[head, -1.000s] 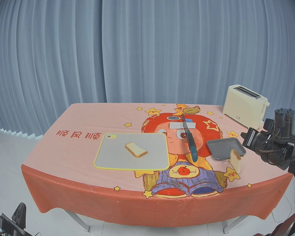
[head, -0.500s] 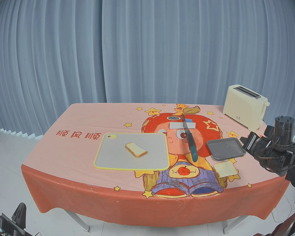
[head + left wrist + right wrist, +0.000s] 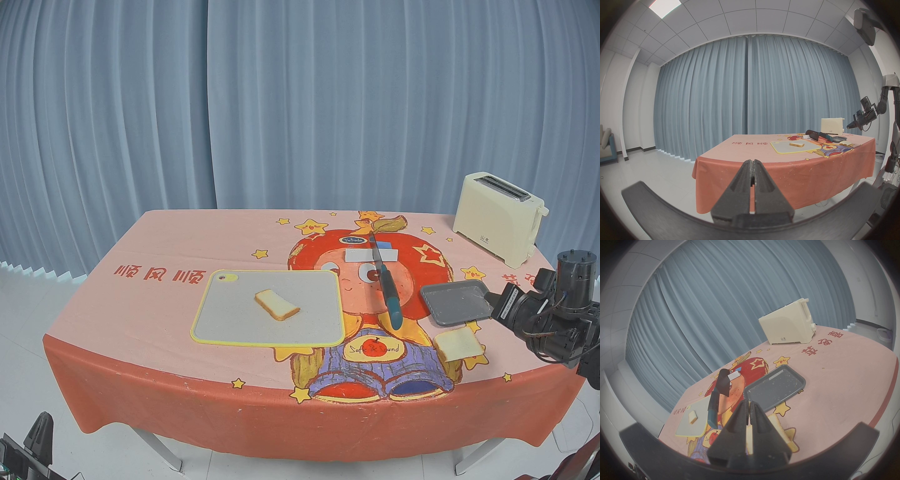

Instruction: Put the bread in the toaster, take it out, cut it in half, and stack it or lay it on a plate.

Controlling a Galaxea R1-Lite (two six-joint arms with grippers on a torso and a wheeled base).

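A half slice of bread (image 3: 277, 304) lies on the grey cutting board (image 3: 237, 319). A second pale slice (image 3: 459, 344) lies flat on the tablecloth, just in front of the empty grey tray (image 3: 456, 302). The cream toaster (image 3: 500, 215) stands at the far right corner. My right gripper (image 3: 492, 299) hovers shut by the tray's right end, holding nothing; in its wrist view the gripper (image 3: 749, 402) is above that slice (image 3: 776, 424), near the tray (image 3: 775, 388). My left gripper (image 3: 753, 162) is shut and empty, low and well away from the table.
A knife with a teal handle (image 3: 389, 290) lies between board and tray, blade pointing to the far side, over a small white card (image 3: 370, 255). The table's front edge runs close to the fallen slice. Blue curtains hang behind.
The slice that stood on edge by the tray has fallen flat onto the cloth. My right arm has sunk a little.
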